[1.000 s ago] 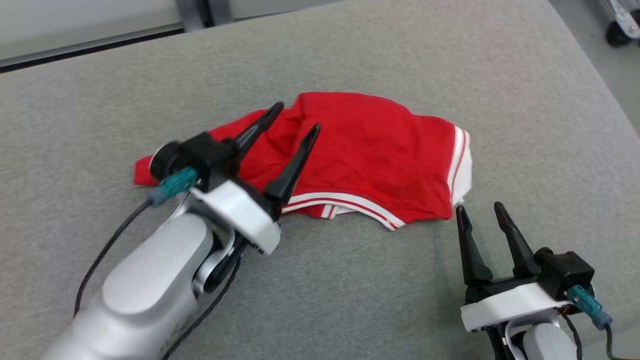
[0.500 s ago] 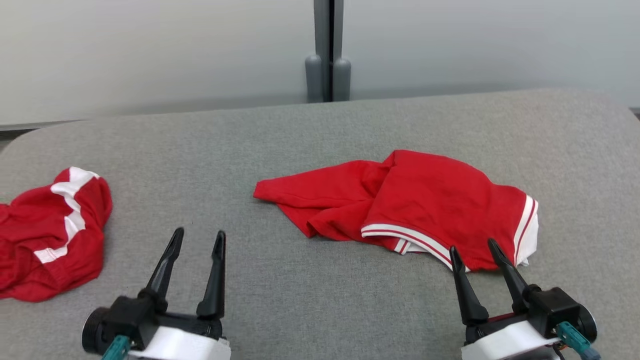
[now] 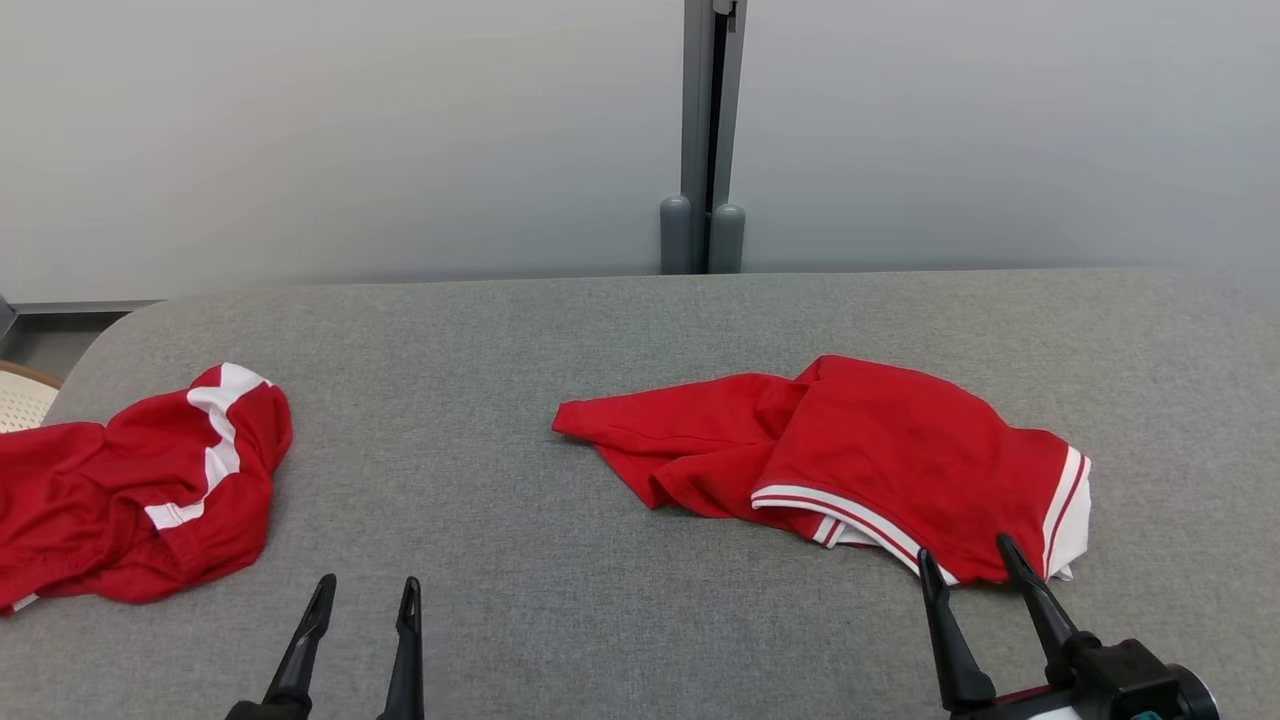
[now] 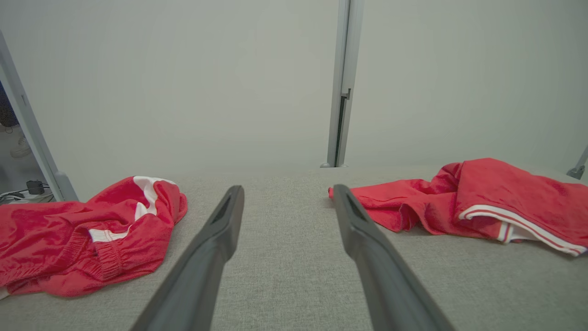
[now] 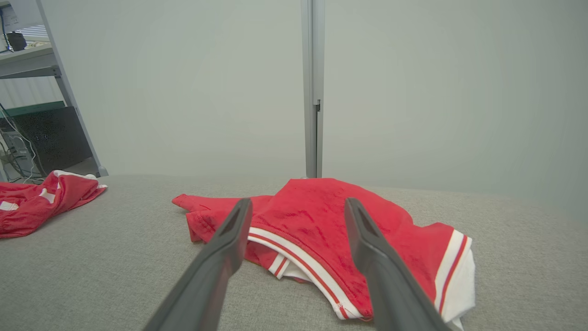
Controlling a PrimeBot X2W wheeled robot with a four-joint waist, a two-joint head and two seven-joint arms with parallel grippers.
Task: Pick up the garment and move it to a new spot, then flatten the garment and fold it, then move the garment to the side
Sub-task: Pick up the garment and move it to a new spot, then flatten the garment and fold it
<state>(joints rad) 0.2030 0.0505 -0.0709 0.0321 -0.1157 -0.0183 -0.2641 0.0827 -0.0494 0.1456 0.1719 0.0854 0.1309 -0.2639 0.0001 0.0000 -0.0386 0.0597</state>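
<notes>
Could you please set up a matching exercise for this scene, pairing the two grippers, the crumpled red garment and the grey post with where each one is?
Things:
1. left gripper
2. right gripper
3. crumpled red garment
4. grey post

Places or states:
A. upright at the wall, behind the grey surface
B. open, pointing at the near hem of the red striped garment
C. lying at the left end of the surface
D. open, over bare grey fabric

Pairs: 1-D; 2-B; 3-C; 4-A.
</notes>
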